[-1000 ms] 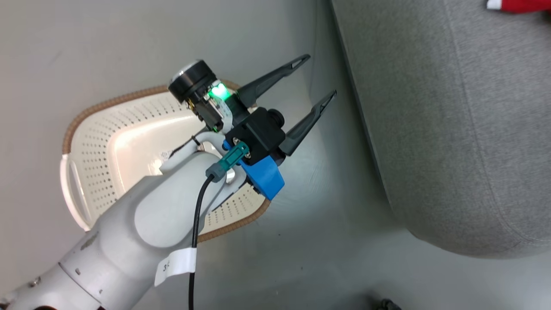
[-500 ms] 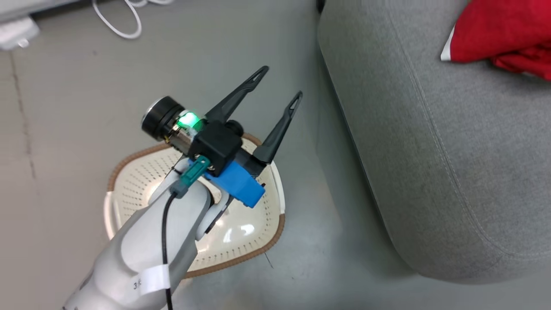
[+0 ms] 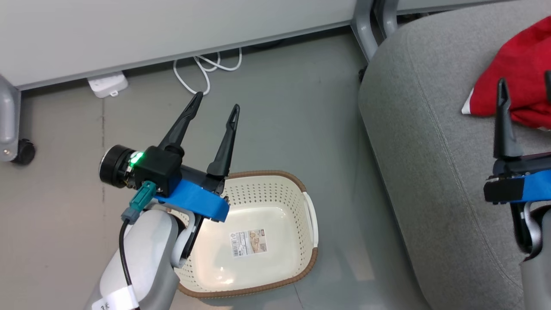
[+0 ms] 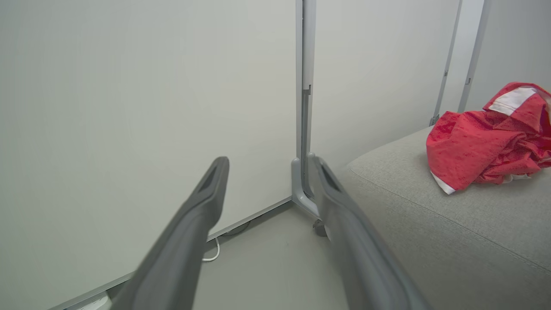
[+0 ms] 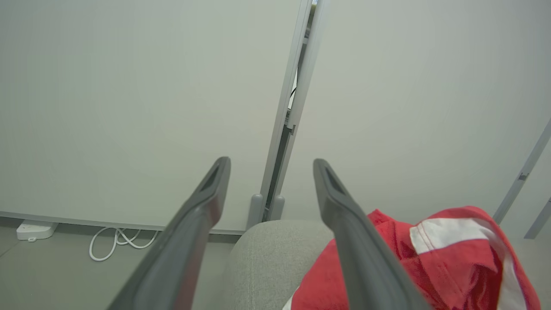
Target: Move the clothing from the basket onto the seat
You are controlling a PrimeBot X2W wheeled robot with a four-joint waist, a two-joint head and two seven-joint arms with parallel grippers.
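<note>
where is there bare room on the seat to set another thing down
The seat is bare along its edge nearest the basket, up to the clothing. The basket holds only its label. Crowded: the clothing heap beside the open right gripper.

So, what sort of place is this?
Probably a staged test room, not a home: pale partition panels on wheeled metal legs, a power strip and loose cable on bare grey floor, one grey sofa.
</note>
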